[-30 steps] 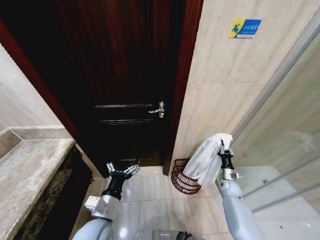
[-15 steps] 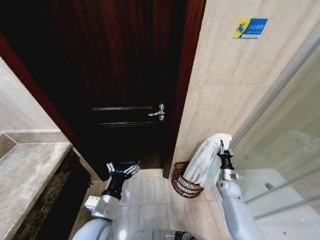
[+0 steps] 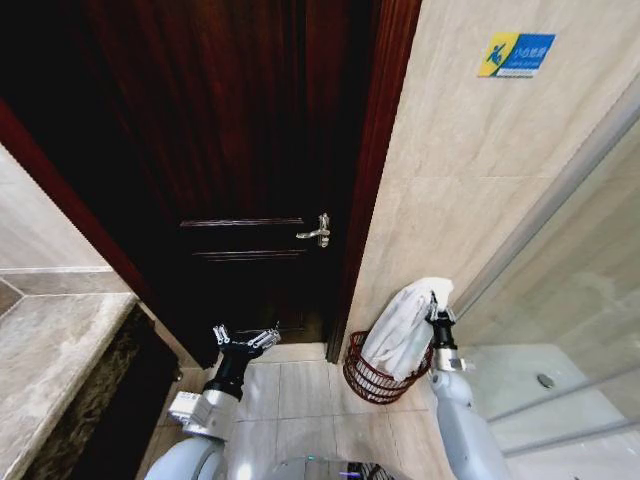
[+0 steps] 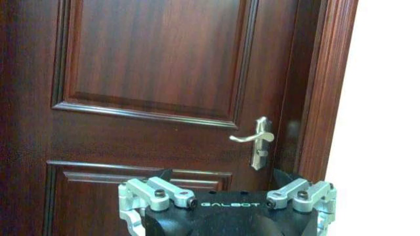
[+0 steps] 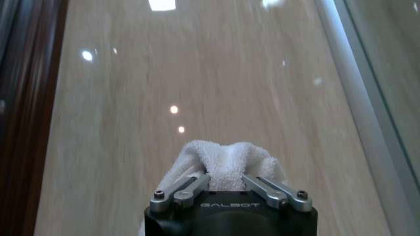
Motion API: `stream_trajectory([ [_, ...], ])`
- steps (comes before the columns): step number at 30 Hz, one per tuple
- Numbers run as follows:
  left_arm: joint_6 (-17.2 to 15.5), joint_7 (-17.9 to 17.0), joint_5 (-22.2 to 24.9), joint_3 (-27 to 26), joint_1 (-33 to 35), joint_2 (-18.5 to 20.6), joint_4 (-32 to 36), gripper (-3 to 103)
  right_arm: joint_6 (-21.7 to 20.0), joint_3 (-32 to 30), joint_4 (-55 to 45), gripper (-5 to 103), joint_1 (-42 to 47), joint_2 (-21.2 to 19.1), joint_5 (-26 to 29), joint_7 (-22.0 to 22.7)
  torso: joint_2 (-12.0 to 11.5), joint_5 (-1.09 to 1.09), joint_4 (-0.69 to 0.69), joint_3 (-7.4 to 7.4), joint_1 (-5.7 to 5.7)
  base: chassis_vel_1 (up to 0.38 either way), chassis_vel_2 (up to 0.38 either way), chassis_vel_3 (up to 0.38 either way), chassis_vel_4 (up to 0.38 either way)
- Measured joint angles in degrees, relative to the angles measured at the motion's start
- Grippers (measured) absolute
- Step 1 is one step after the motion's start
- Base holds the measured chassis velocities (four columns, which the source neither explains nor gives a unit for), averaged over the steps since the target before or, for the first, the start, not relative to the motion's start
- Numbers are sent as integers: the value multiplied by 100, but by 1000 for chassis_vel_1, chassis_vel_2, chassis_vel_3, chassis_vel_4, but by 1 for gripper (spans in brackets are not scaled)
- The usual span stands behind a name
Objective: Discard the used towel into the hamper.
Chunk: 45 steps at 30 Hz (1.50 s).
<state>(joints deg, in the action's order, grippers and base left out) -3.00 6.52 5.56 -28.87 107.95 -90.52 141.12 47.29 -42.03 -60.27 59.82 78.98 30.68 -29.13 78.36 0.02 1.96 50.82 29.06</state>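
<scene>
The white towel hangs from my right gripper, which is shut on its top end. Its lower part hangs down inside the hamper, a round red-brown wire basket on the floor by the tiled wall. From the right wrist camera, the towel bunches up between the fingers of the right gripper. My left gripper is held up in front of the door, open and empty; the left gripper faces the door panel in the left wrist view.
A dark wooden door with a metal handle stands shut straight ahead. A stone counter lies at the left. A glass shower screen borders the right. Pale floor tiles lie between the arms.
The head camera has shifted, so the whole scene sits lower and nearer. My right gripper with the towel has come lower, over the hamper. The left arm keeps its pose.
</scene>
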Motion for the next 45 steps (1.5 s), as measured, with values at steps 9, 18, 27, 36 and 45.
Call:
stream_trajectory([
  [9, 0, 0, 0, 0, 0, 0, 0, 100, 2, 52, 632, 8, -117, 48, -3, -70, 0, -3, 0, 0, 3, 0, 0, 0, 0],
  [18, 0, 0, 0, 0, 0, 0, 0, 100, -2, -41, 1008, 8, -150, 179, -369, 123, 0, -2, 1, 0, 3, 0, 0, 0, 0],
  [27, 0, 0, 0, 0, 0, 0, 0, 100, -7, -105, 1020, 8, -83, 237, -575, 219, 1, -2, 0, 0, 1, -4, 3, 8, -3],
  [36, 0, 0, 0, 0, 0, 0, 0, 100, -11, -118, 1540, 8, -41, 244, -873, 579, -2, 1, 2, 3, 10, -97, 94, 89, -102],
  [45, 0, 0, 0, 0, 0, 0, 0, 100, -13, -295, 2257, 8, -93, 202, -1408, 630, 0, -1, -1, 0, -1, -12, 13, 6, 1],
])
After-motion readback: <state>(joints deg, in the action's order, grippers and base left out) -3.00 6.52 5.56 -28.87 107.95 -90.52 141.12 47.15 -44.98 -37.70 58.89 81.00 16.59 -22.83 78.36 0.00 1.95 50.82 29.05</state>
